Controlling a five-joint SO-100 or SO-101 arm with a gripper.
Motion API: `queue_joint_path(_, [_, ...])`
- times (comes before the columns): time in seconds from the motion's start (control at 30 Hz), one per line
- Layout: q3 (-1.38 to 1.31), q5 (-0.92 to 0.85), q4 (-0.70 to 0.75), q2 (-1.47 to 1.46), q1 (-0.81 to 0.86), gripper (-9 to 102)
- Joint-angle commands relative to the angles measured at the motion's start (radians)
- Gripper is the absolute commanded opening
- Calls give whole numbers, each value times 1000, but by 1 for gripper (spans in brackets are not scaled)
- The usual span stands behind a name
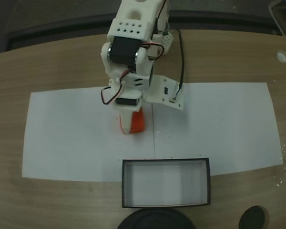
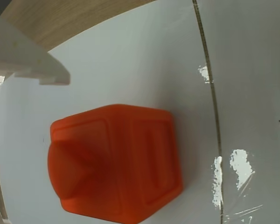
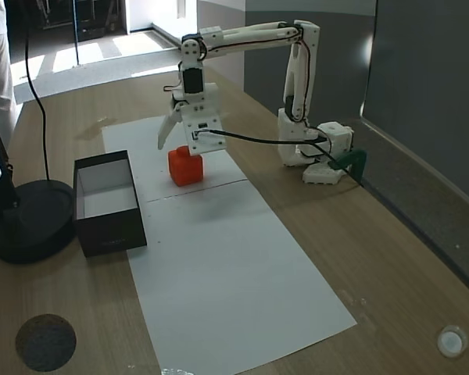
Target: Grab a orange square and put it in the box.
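Observation:
The orange square [image 3: 185,166] sits on the white paper, a little way from the box [image 3: 109,226], a black-walled tray with a white inside. In a fixed view from above, the orange square [image 1: 138,121] is partly covered by a white finger [image 1: 125,119], and the box [image 1: 167,161] lies nearer the front edge with nothing in it. My gripper [image 3: 178,145] hangs open just above the cube, its jaws spread to either side. The wrist view has the orange square [image 2: 116,163] close below, raised triangular mark on the left, with one finger [image 2: 28,56] at the upper left.
White paper [image 1: 71,138] covers the middle of the wooden table. A black round stand base [image 3: 23,219] sits right beside the box. A dark disc [image 3: 45,341] and a small white cap [image 3: 451,341] lie near the table edges. The arm's base [image 3: 320,156] stands at the far side.

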Motion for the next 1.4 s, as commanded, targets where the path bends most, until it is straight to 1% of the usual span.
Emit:
queue_joint_path(0.0, [-52, -18, -15, -11, 31, 37])
queue_joint_path(0.27, [-52, -34, -21, -92, 23, 36])
queue_joint_path(0.43, [-29, -34, -74, -133, 23, 35])
queue_joint_path(0.53, [5, -34, -121, -158, 15, 28])
queue_joint_path(0.63, [32, -34, -161, -175, 2, 9])
queue_joint_path(0.67, [35, -34, -167, -181, -11, 6])
queue_joint_path(0.77, [21, -25, -161, -167, -40, 5])
queue_joint_path(0.83, [-43, -23, -110, -123, -57, 5])
queue_joint_path(0.9, [-167, -18, -14, -44, -66, 5])
queue_joint_path(1.0, [-443, 11, 118, 94, -98, 6])
queue_joint_path(1.07, [-640, 12, 161, 164, -140, 6])
queue_joint_path(1.13, [-793, 12, 166, 212, -196, 6])
queue_joint_path(1.2, [-888, 12, 156, 213, -261, 6])
queue_joint_path(1.37, [-911, 12, 75, 98, -374, 6])
